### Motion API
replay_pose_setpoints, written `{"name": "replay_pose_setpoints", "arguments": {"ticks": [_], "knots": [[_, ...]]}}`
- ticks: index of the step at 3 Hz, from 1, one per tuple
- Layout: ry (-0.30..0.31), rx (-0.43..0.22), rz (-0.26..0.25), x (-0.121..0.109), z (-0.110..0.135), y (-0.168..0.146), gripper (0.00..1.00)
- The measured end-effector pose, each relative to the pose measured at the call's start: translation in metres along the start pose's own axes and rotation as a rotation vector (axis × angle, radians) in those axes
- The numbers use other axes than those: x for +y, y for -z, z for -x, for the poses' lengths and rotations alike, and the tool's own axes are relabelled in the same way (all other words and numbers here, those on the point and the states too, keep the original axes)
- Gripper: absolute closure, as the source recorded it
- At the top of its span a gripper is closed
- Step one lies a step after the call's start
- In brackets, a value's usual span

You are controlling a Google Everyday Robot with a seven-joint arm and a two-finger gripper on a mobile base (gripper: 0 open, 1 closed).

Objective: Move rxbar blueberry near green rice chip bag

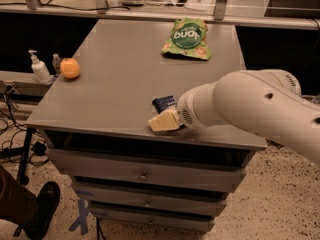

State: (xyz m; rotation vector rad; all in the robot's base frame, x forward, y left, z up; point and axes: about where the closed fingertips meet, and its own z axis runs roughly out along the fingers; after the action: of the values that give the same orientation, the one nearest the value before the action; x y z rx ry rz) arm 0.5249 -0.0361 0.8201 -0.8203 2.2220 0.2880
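End effector (164, 121) sits low at desk (100, 79) front edge, just beside bar (163, 103); open or holding, can't tell. Bag (186, 39) well apart at back. Risk: bar's near edge, so a sloppy approach could nudge it off.

The rxbar blueberry (163, 103), a small dark navy bar, lies flat near the front edge of the desk (115, 79), with the gripper (164, 122) just in front of it. The green rice chip bag (185, 38) (crinkly, with a round dark-green logo) lies flat at the far edge, well apart.
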Motion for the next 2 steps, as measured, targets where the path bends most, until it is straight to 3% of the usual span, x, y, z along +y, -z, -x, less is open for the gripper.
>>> {"name": "replay_pose_setpoints", "arguments": {"ticks": [1,2], "knots": [[0.000,0.000,0.000,-0.0001,0.0018,0.0018,0.87],[0.000,0.000,0.000,-0.0002,0.0030,0.0030,1.00]]}}
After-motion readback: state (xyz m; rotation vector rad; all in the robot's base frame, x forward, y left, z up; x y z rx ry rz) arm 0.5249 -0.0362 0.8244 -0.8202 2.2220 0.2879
